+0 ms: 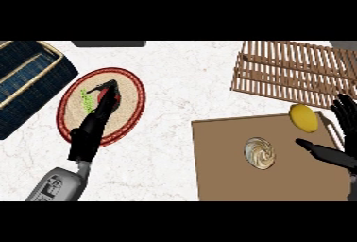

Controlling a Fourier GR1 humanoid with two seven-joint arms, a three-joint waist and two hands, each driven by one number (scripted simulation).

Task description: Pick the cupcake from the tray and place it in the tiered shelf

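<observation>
The cupcake [259, 152], cream with a swirled top, sits on the brown tray [223, 165] at the lower right. My right hand [339, 142] hovers open at the tray's right side, its thumb pointing toward the cupcake with a gap between, its fingers raised near the edge. The wooden slatted tiered shelf [293, 71] lies at the upper right, just beyond the tray. My left hand [94, 127] stretches open over a round red-rimmed mat [132, 111], fingers straight.
A yellow lemon [303, 117] rests at the tray's far right corner, close to my right hand. A green sprig and a dark red item [88, 100] lie on the mat by my left fingertips. A dark blue basket [28, 78] stands at the far left.
</observation>
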